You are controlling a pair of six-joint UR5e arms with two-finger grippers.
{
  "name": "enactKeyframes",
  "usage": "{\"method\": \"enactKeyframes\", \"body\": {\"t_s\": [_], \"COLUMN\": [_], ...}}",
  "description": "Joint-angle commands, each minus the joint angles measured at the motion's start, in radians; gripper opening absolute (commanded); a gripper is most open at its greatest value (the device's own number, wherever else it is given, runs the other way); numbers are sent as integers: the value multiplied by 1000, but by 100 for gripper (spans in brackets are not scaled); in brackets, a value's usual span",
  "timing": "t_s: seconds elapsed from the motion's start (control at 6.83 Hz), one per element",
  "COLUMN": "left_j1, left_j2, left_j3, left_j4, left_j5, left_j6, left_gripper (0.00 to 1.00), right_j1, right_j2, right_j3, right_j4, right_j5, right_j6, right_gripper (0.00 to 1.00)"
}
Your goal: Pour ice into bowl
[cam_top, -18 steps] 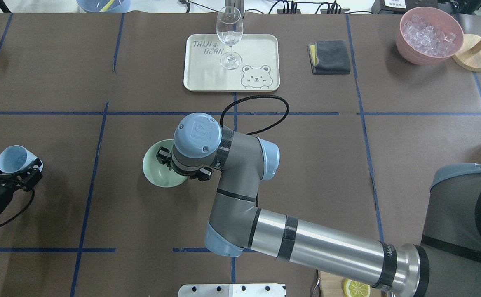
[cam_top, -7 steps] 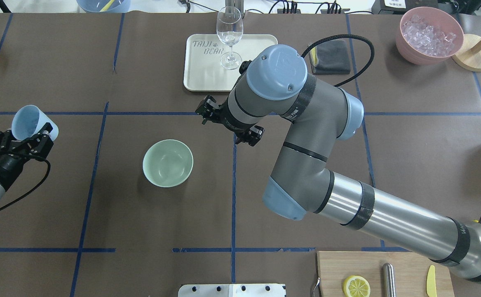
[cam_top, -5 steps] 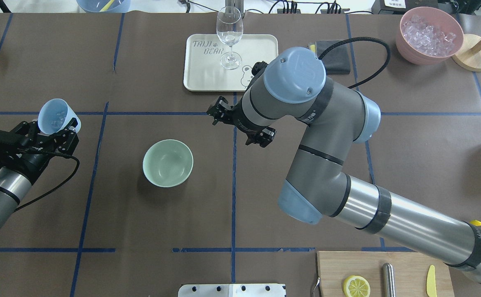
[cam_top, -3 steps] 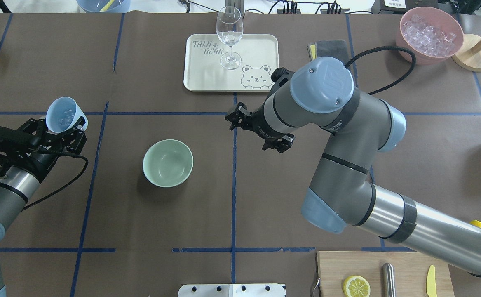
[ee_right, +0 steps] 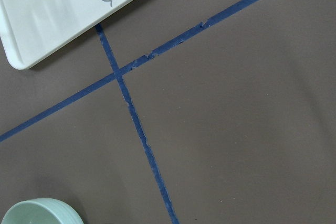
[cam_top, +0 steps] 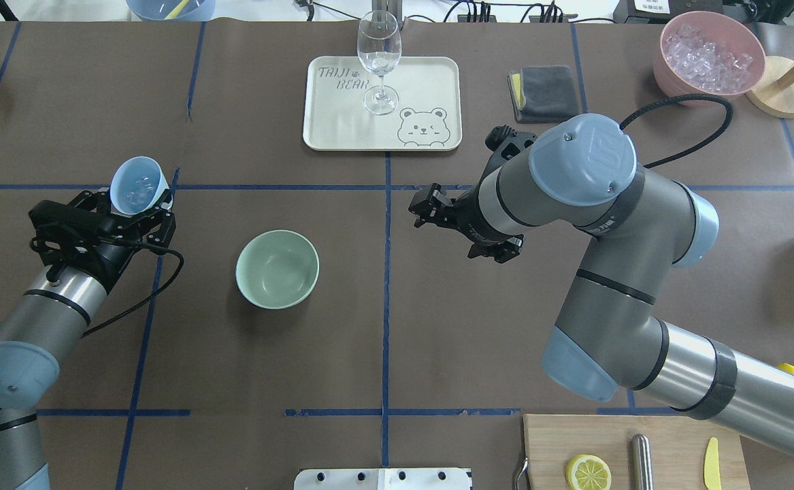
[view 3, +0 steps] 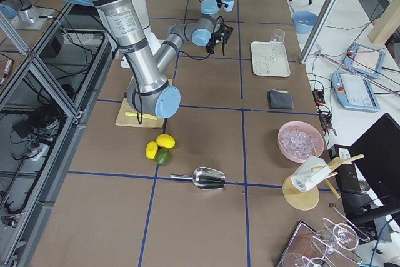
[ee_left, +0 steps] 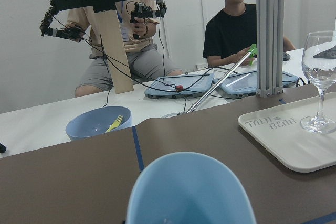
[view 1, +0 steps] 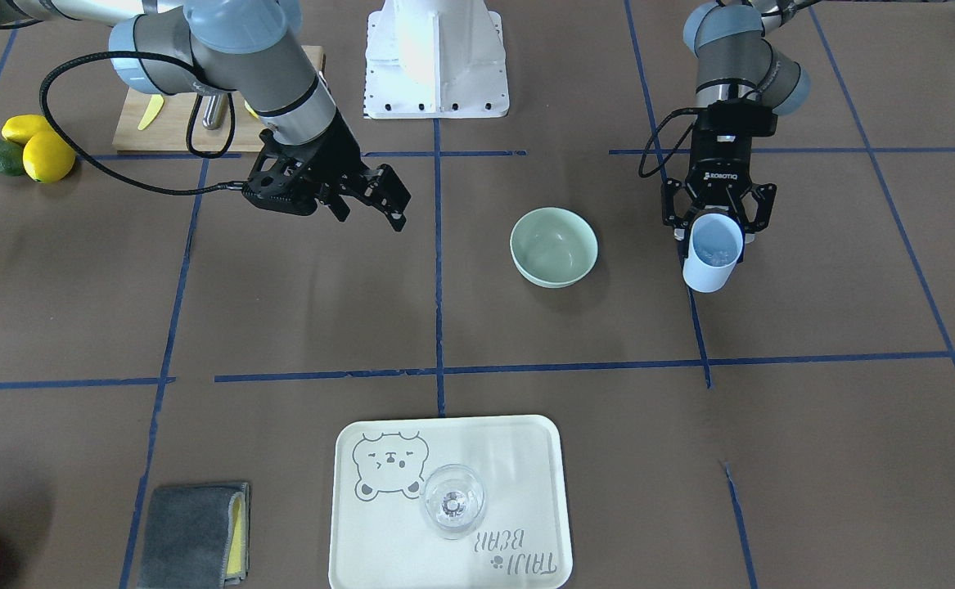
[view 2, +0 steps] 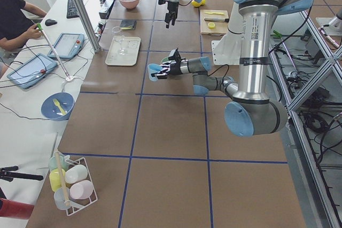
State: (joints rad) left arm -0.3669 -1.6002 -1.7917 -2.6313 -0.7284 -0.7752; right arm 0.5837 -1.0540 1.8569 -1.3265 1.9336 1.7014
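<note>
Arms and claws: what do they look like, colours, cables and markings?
The right arm and left arm are grey and silver tubes with light-blue joint caps and black bands. The left claw and right claw are black, two-fingered; the left's body reads ROBOTIQ. A black cable loops to each wrist.

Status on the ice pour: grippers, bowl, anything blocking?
Left gripper shut on light blue cup, ice inside, beside the bowl, not over it. Right gripper open, empty. Bowl empty; nothing between cup and bowl.
</note>
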Motion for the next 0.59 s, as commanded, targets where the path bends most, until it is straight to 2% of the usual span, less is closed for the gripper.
{"method": "enactKeyframes", "body": {"t_s": [0.0,0.15,0.29,0.44], "left_j1": [69,94,129,147], "left_j2": [-27,-27,-30,-44], "left_j3": [-6,-8,-12,-53], "left_j4": [63,65,126,271], "left_j5": [147,179,246,282], "left_j6": [2,2,10,16], "left_gripper": [0,0,0,0], "right_j1": [-1,-1,1,-1], "right_j2": [-12,-12,-12,-14], "right_j3": [10,8,5,2], "right_j4": [0,0,0,1], "right_j5": [-1,-1,-1,-1], "right_j6": [-2,-2,-2,-2], "right_gripper": [100,100,100,100]}}
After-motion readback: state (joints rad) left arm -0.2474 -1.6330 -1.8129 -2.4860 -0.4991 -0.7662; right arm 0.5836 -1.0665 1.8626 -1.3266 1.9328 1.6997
